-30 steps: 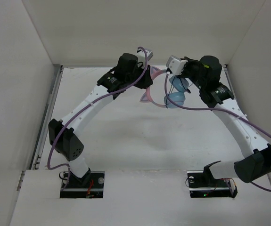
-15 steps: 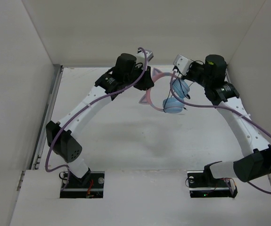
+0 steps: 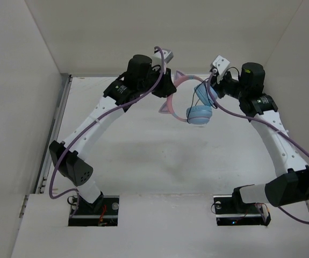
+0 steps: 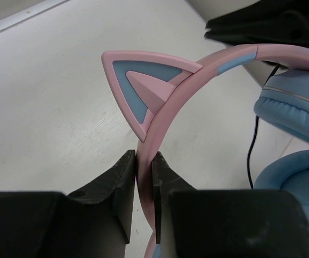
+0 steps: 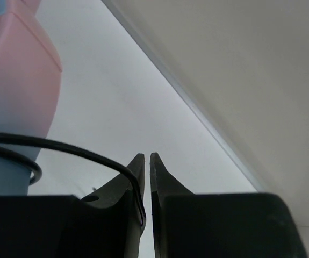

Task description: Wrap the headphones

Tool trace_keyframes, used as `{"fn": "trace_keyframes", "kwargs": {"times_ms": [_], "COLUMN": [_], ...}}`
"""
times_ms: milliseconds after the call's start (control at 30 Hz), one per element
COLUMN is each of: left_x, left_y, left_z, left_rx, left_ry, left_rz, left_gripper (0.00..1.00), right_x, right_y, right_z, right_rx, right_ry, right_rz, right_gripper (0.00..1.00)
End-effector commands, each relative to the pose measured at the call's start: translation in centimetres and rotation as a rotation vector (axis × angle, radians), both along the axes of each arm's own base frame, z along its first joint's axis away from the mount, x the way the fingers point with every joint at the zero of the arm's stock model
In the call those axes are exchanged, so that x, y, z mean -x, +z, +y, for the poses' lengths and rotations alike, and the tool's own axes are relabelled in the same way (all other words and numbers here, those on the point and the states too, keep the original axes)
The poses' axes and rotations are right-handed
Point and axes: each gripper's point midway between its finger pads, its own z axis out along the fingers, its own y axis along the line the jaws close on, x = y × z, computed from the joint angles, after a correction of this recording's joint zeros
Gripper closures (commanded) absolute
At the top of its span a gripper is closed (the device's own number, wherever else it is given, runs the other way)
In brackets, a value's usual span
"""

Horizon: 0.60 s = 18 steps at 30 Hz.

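- Two pincers hold the headphones up between them, over the far part of the table, near 12 o'clock in the top view.
- The left pincer has its two black fingers squeezed tight on the pink headband, just under a cat ear.
- From that grip the headband climbs and bends over toward 2 o'clock in the left wrist view. The cat ear pokes out toward 11 o'clock.
- Two light blue ear cups sit at 3 to 4 o'clock in that view, one above the other.
- The right pincer has its fingers almost together, with the thin black cable pinched in the slit between them.
- From the slit the cable curves away toward 9 o'clock in the right wrist view. It runs across the front of a blurry pink and blue part of the headphones at 10 o'clock.
- A white wall fills that view from 12 to 4 o'clock.
- In the top view the left pincer is on the 9 o'clock side of the headphones and the right pincer is on the 1 o'clock side.
- Both ear cups hang on the side near the right pincer.
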Motion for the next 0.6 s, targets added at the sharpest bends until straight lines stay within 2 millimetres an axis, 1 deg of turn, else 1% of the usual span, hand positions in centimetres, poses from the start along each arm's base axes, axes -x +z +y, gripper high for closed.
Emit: {"fn": "trace_keyframes", "kwargs": {"times_ms": [0,167,333,467,567], "left_x": [1.9,2.6,2.4,2.6,2.7], "left_y": [9.0,11.0,11.7,11.8,11.6], "left_z": [-0.4,-1.3,-1.2,-1.1,-1.1], "left_rx": [0.183,0.23,0.252,0.261,0.26], "left_ry": [-0.049,-0.078,-0.073,-0.08,-0.083], "left_rz": [-0.139,-0.149,-0.148,-0.14,-0.134], "left_gripper": [1.0,1.0,1.0,1.0,1.0], "right_x": [1.4,2.1,2.7,2.6,2.4], "right_y": [0.8,0.8,1.7,3.2,3.9], "right_z": [2.3,3.8,4.9,4.2,3.7], "right_rx": [-0.172,-0.281,-0.402,-0.505,-0.555], "right_ry": [0.075,0.112,0.159,0.169,0.171], "right_rz": [0.074,0.154,0.224,0.257,0.27], "right_gripper": [0.85,0.85,0.84,0.82,0.79]}}
